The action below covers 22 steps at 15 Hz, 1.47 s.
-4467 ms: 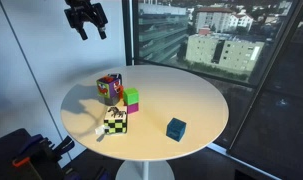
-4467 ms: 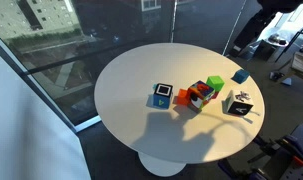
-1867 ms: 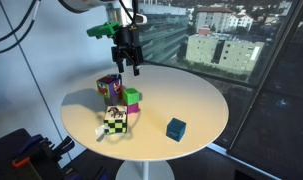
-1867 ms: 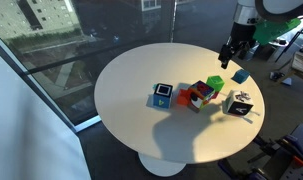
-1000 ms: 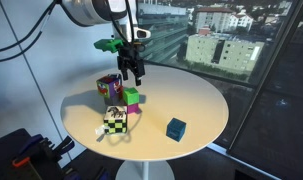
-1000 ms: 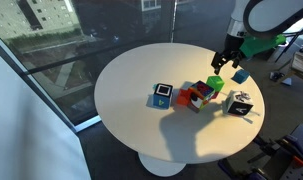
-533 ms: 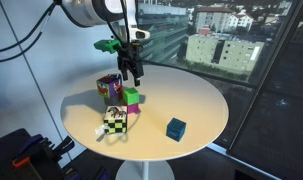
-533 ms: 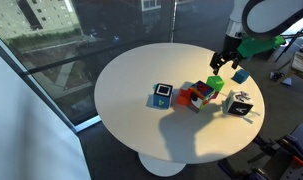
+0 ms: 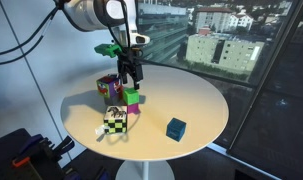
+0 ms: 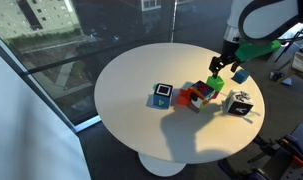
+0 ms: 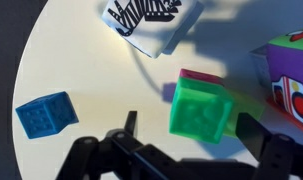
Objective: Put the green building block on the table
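Observation:
The green building block [image 9: 133,96] sits on top of a magenta cube [image 9: 131,108] on the round white table [image 9: 191,95]. It also shows in an exterior view [image 10: 216,83] and in the wrist view [image 11: 204,110]. My gripper [image 9: 130,73] hangs just above it, also seen in an exterior view [image 10: 223,66]. In the wrist view my gripper [image 11: 191,128] is open, with its fingers [image 11: 253,130] standing on either side of the block and not touching it.
A black-and-yellow-green checkered cube [image 9: 115,122] and a multicoloured cube [image 9: 110,88] stand close beside the stack. A dark teal cube [image 9: 176,128] sits apart, also in the wrist view [image 11: 46,113]. A white-and-blue cube [image 10: 163,94] lies further in.
My gripper has come down from high above to just over the green block; in the last second it only sank slightly. The blocks have not moved.

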{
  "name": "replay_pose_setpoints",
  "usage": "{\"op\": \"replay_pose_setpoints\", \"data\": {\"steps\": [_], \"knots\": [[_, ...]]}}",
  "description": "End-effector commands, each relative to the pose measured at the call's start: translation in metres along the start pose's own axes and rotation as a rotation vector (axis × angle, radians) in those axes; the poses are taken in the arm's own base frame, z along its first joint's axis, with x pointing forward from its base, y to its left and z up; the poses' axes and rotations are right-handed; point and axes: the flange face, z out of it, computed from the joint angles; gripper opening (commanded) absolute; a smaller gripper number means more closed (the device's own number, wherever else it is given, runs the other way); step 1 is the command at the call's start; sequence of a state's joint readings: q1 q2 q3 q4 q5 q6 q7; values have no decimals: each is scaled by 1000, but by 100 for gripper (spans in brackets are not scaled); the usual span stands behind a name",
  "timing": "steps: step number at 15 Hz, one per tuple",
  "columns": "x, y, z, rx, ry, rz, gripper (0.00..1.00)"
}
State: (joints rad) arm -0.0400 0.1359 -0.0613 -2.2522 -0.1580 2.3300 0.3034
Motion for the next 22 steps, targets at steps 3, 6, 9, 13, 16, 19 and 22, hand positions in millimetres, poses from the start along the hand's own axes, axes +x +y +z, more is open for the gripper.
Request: {"op": "replay_pose_setpoints", "data": {"steps": [3,6,9,13,16,19,22], "knots": [[6,-5,14,16,15,2,100],[7,-6,23,19,15,-3,100],[6,-7,32,17,11,-6,100],[5,-7,41,12,8,-9,75],[7,-7,40,5,6,0,56],[10,-7,34,2,6,15,33],[18,-1,25,1,19,35,30]]}}
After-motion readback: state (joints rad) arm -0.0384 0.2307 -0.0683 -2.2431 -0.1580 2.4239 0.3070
